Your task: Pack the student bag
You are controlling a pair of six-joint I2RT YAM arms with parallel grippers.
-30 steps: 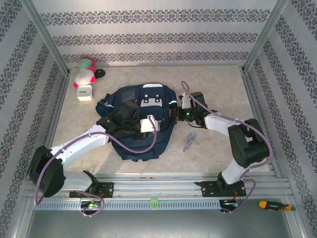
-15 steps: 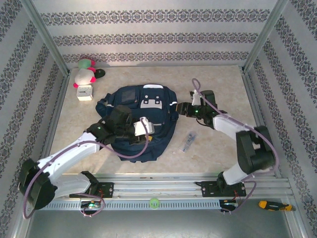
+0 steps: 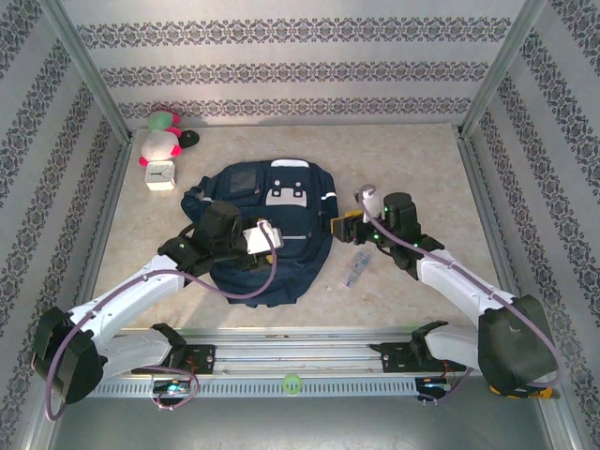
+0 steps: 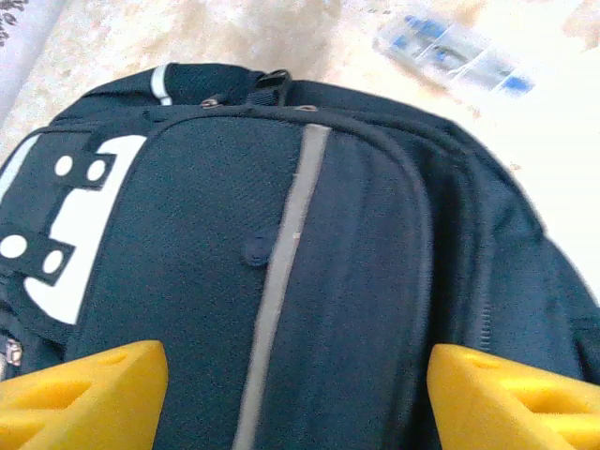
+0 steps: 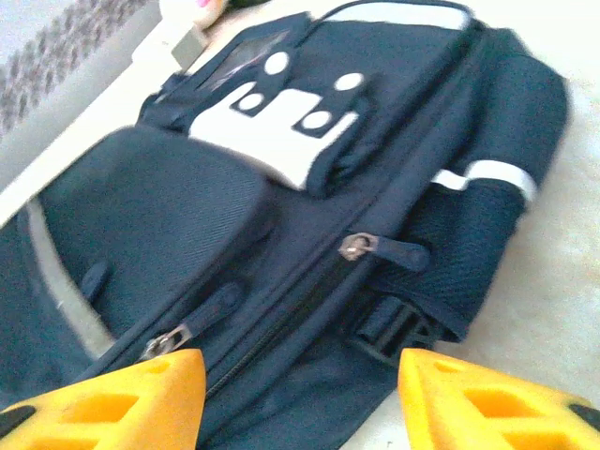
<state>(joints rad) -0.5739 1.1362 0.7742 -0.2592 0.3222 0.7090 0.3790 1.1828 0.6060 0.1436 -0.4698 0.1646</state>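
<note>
A pale marbled bench [image 3: 422, 169] is carrying a large navy-blue fabric student bag [image 3: 295, 258] lying flat at its centre, a small clear plastic packet [image 3: 354, 269] lying just right of it, and a pink, white and green plush toy [image 3: 161, 141] and small white cube [image 3: 160, 174] sitting in the far left corner.

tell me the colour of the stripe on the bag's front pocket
Pale grey stripe; clearest in the left wrist view.

Bag [image 3: 300, 248] is navy all over, with a thin pale grey stripe [image 4: 281, 281] on the front pocket and whitish-grey patches [image 3: 289, 194]. It sits on a beige marbled bench [image 3: 412, 169], and the walls [image 3: 281, 75] are pale grey with bands of dark floral print. Left claw [image 4: 295, 380] and right claw [image 5: 300, 394] both have bright yellow fingers, the cables [image 3: 244, 291] are purple, the plush [image 3: 161, 131] is pink, white and green, and the packet [image 3: 354, 269] is clear with blue bits.
</note>
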